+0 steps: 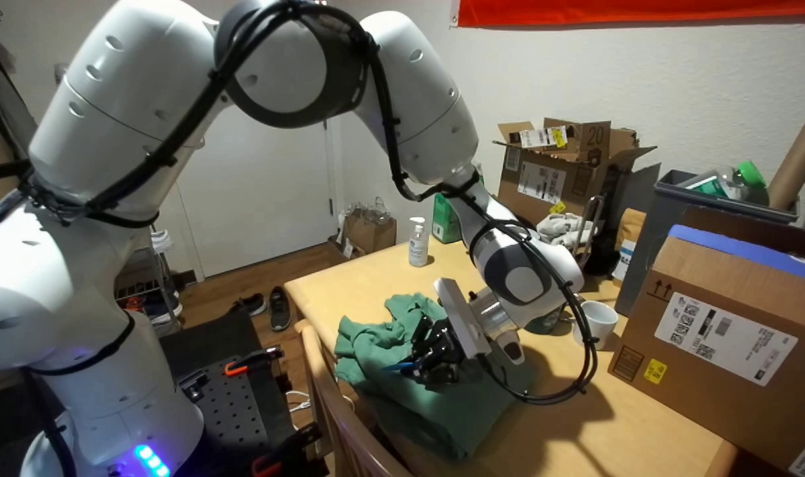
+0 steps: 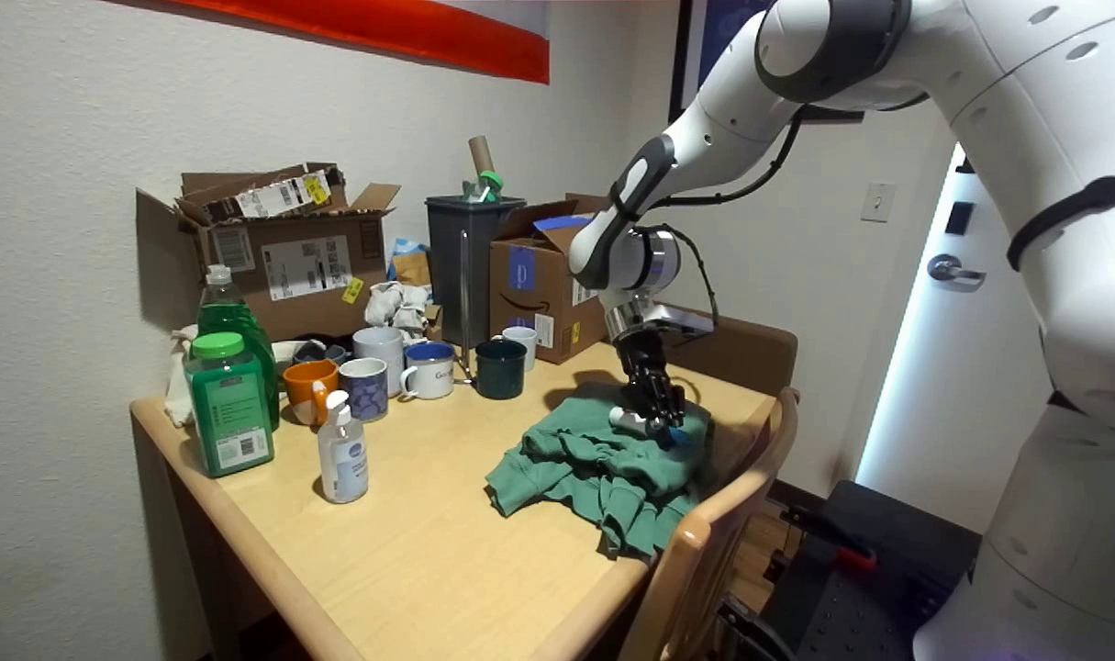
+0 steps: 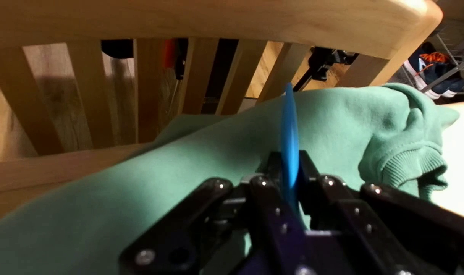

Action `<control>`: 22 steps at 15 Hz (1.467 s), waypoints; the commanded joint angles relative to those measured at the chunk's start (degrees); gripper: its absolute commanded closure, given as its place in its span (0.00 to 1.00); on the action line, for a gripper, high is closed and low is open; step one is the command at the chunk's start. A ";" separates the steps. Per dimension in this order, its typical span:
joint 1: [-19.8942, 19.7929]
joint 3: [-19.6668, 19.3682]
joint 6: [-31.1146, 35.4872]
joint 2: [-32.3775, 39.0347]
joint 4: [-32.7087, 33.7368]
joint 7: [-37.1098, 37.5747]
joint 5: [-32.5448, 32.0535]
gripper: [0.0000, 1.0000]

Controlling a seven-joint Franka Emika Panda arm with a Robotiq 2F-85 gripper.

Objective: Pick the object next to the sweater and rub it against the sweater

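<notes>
Exterior view only: roller's white end (image 2: pixel 628 420).

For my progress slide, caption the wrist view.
Black two-fingered gripper clamped on a slim, tapered blue object over a rumpled green fabric sweater, slatted wooden chair back at top.

A slatted wooden chair (image 3: pixel 147 88) stands at a pale table (image 2: pixel 410 523) near a white wall (image 2: pixel 61 184).

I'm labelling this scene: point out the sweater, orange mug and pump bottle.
Sweater (image 2: pixel 598 461), in an exterior view: rumpled folds.
Orange mug (image 2: pixel 304 390), in an exterior view: side.
Pump bottle (image 2: pixel 348 466), in an exterior view: label.
</notes>
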 commanded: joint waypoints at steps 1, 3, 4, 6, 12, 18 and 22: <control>-0.63 -1.43 0.84 -3.05 -2.71 0.89 0.08 0.97; -0.34 -0.93 -0.13 -0.62 -0.03 0.13 -0.09 0.87; -0.46 -1.17 -0.12 -0.94 -0.13 0.15 -0.10 0.87; -0.61 -1.40 -0.11 -1.38 -0.37 0.16 -0.11 0.87; -0.38 -1.36 -0.10 -1.12 -0.23 0.49 -0.24 0.97; -0.59 -1.89 -2.05 -0.46 1.24 1.20 -0.69 0.97; -1.22 -2.42 -3.16 -0.71 1.59 1.26 -0.51 0.97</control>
